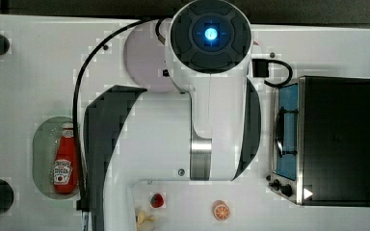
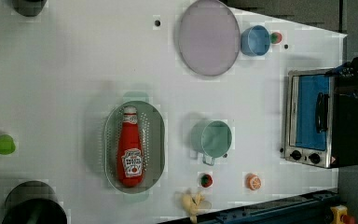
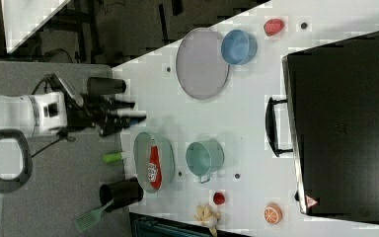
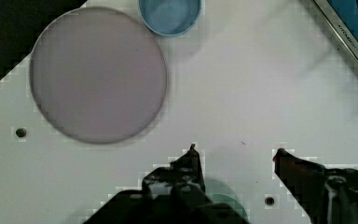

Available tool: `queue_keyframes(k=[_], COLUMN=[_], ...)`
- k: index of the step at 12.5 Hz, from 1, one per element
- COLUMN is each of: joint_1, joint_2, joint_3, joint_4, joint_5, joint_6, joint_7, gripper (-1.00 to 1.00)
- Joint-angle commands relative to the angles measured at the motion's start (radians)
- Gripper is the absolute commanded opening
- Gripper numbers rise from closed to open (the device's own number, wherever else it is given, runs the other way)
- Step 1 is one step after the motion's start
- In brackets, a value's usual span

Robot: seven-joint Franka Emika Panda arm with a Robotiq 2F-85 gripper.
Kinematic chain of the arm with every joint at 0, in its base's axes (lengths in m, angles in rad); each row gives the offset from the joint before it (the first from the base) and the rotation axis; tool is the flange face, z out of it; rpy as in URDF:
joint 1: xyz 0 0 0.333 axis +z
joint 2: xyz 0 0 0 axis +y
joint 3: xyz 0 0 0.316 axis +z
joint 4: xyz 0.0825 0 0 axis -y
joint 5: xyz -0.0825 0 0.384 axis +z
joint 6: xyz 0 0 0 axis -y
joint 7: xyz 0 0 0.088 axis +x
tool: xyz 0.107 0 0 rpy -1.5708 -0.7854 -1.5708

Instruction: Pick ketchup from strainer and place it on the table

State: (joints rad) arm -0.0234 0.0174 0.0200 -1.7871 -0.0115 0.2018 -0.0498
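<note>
The ketchup bottle lies flat inside the pale green strainer on the white counter, cap toward the left view's top. The gripper hangs released, fingers spread, above bare counter near the grey-lilac plate.

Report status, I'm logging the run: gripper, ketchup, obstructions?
Gripper open, empty, above bare table. Ketchup lying in strainer, untouched. Nothing on it.

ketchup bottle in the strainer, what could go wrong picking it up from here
The ketchup lies flat inside the strainer, so the open fingers may catch the strainer's rim or drag it along. The teal cup stands close beside the strainer in the left view, so a set-down there might knock it.
</note>
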Motion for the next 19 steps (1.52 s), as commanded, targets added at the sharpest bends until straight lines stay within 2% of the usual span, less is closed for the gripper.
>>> queue_keyframes(k=[1, 3, 7, 11, 16, 19], joint_1=[-0.104, -0.093, -0.065, -0.042, -0.026, -0.019], joint_2=[-0.302, -0.293, -0.253, -0.176, -0.037, 0.053], joint_3=[0.053, 0.082, 0.2, 0.375, 0.607, 0.703], joint_4=[-0.107, -0.107, -0.107, -0.107, -0.112, -0.144], joint_5=[0.028, 0.049, 0.05, 0.05, 0.048, 0.037], joint_6=[-0.183, -0.167, -0.127, -0.06, 0.096, 0.175], joint_7=[0.097, 0.097, 0.097, 0.099, 0.1, 0.1], gripper=[0.59, 0.99, 1.0, 1.0, 1.0, 1.0])
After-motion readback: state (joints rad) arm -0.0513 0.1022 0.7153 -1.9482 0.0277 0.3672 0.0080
